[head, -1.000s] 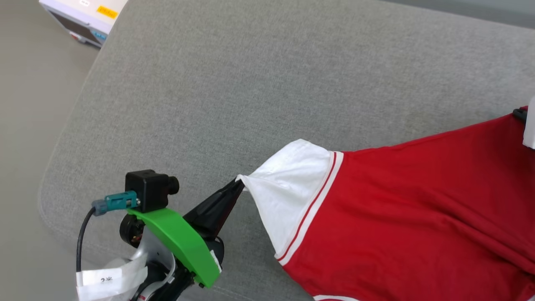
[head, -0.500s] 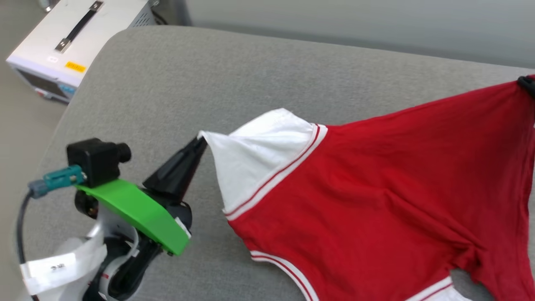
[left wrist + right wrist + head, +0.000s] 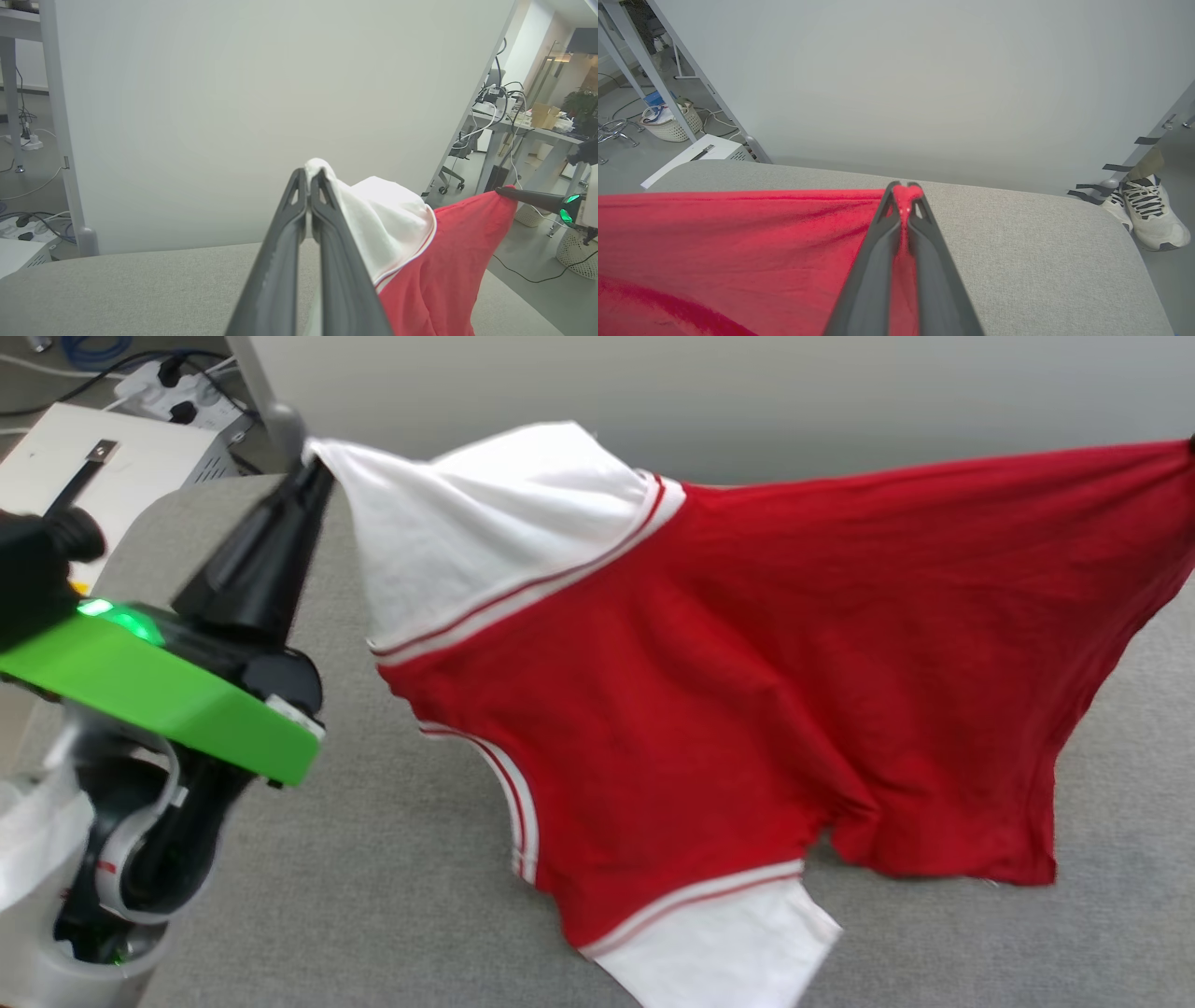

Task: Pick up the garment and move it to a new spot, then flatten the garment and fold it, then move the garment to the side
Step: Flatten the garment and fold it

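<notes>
garment (image 3: 709, 644) judged light, limp, sag-prone; stretched aloft over grey cushion (image 3: 373, 896). white sleeve tip pinched by left pincer (image 3: 311, 467) at 10 o'clock, red corner by right pincer (image 3: 903, 189) at 2 o'clock; corners judged best holds.

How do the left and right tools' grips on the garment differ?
The left tool pinches the garment by a white sleeve, the right tool by a red edge. The left tool takes its left end, the right tool its right. Both are shut, stretching it over the cushion.
</notes>
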